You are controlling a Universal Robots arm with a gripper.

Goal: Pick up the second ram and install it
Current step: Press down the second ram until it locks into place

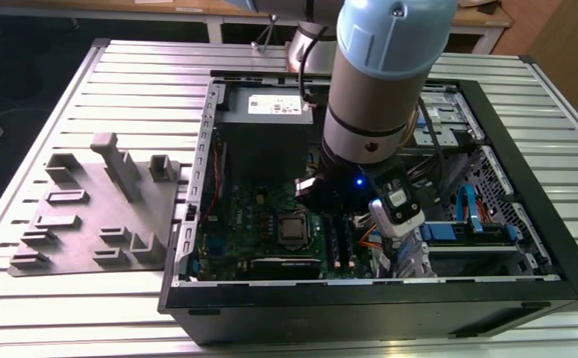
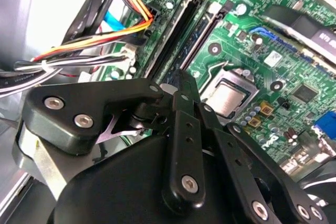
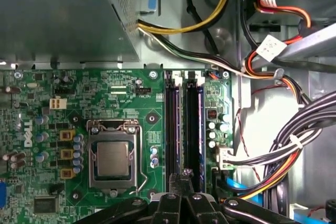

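Pressing together with nothing between them, the gripper (image 3: 181,179) fingertips hang just above the memory slots (image 3: 184,129) of the green motherboard (image 3: 105,93). Two dark sticks sit in those slots; which is the second ram I cannot tell.

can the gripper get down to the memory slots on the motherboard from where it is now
Probably yes. In the first wrist view the gripper hangs right over the two long memory slots, with no cable across them; the wire bundles lie off to one side.
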